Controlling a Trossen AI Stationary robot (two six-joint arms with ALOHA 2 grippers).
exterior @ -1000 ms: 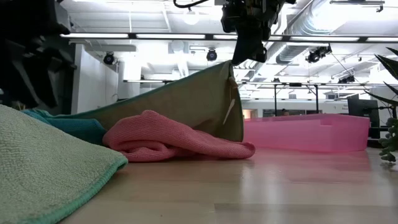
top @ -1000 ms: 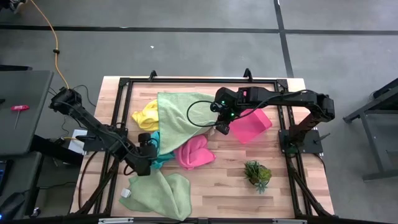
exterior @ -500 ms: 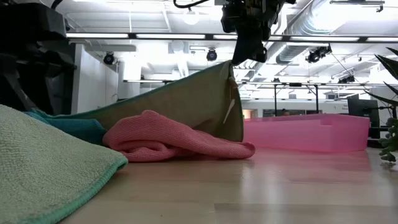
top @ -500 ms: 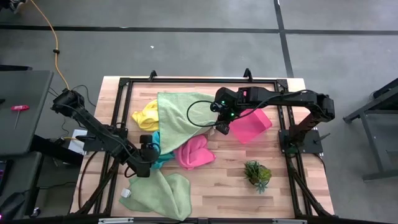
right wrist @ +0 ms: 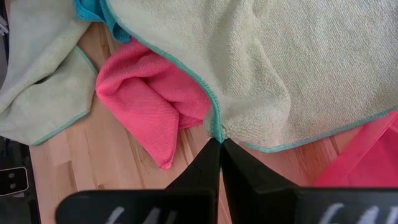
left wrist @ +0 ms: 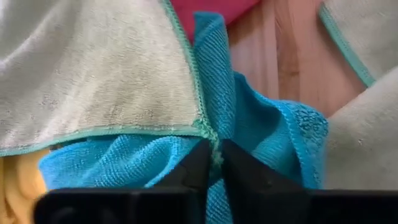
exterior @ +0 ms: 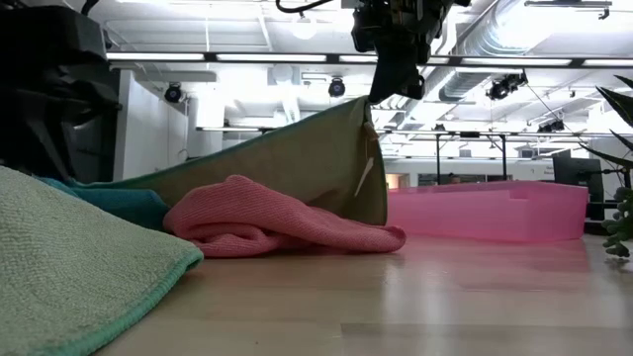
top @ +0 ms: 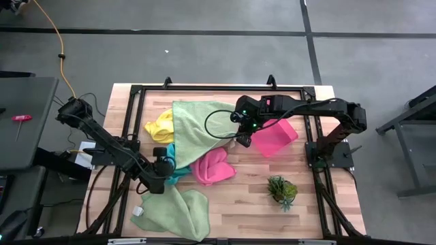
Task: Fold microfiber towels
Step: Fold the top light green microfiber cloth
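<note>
A large pale green towel (top: pixel 197 129) lies spread over the far left of the table, on top of the yellow towel (top: pixel 158 126) and the teal towel (top: pixel 178 171), with the hot pink towel (top: pixel 214 167) at its near edge. My right gripper (top: pixel 242 141) is shut on its right corner, which is raised, so the cloth slopes like a tent in the low view (exterior: pixel 297 163). My left gripper (left wrist: pixel 216 152) is low at the towel's near-left corner and shut on it, with the teal towel (left wrist: pixel 261 130) under it. A second pale green towel (top: pixel 174 207) lies crumpled near the front edge. My left gripper pinches the pale green towel's near-left corner (left wrist: pixel 208 132), at its teal trim, between its two fingers. The corner lies low on the teal towel; whether teal cloth is caught too, I cannot tell. My right gripper pinches the towel's right corner (right wrist: pixel 216 132) between its two fingers, from above and pointing down. That corner is lifted clear of the table. The cloth slopes down from it to the pile on the left.
A rigid pink tray (top: pixel 276 136) lies just right of my right gripper. A small spiky green plant (top: pixel 281 189) stands at the near right. Bare wood (top: pixel 245 211) shows between the plant and the near green towel.
My left gripper has come down a little onto the pile at the pale green towel's near-left corner. My right gripper and the raised corner have kept still.
</note>
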